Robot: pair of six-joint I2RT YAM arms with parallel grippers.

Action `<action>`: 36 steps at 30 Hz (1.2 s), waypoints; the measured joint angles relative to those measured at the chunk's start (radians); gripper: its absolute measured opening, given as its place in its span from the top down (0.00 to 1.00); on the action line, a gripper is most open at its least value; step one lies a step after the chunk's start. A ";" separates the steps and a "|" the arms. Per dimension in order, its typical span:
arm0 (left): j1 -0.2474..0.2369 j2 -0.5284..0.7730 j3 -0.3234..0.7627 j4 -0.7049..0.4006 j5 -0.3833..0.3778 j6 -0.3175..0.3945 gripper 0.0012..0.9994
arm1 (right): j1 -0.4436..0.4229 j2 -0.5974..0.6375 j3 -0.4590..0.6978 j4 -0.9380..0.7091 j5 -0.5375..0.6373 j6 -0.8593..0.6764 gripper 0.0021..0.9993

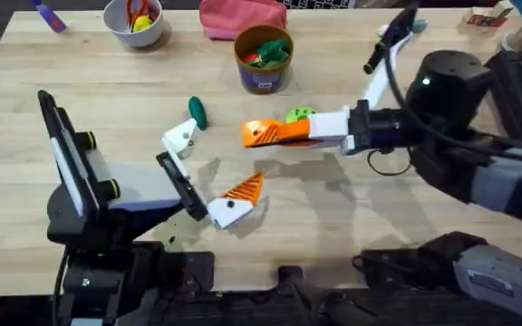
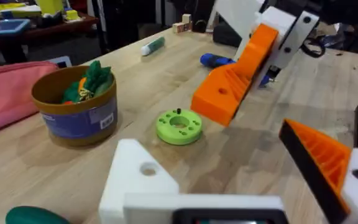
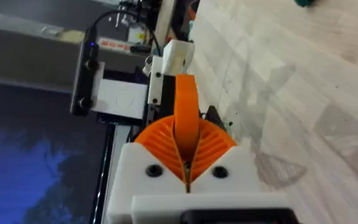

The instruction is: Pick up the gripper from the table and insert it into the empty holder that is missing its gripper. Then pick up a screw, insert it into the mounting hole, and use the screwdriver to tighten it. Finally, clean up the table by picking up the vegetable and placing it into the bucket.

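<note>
Vegetable (image 1: 197, 112) on bare tabletop (image 1: 80, 81)

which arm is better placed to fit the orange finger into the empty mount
Right. The right gripper is shut on the orange finger, its tip close to the empty white mount, which sits on the left arm itself.

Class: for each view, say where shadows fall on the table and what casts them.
Overhead: the right gripper, holding the orange finger, throws a soft shadow on the table toward the bases. Left wrist: faint shadows hug the bucket and green disc. Right wrist: grey patches on the wood.
</note>
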 joint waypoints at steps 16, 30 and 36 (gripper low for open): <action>0.000 0.000 0.000 0.000 0.000 0.000 0.01 | 0.000 0.348 0.140 0.123 -0.255 0.046 0.99; 0.000 0.000 0.000 0.000 0.000 0.000 0.01 | 0.034 0.563 0.375 0.125 -0.402 0.040 0.99; 0.000 0.000 0.000 0.000 0.000 0.000 0.01 | 0.061 0.593 0.402 0.125 -0.407 0.025 0.99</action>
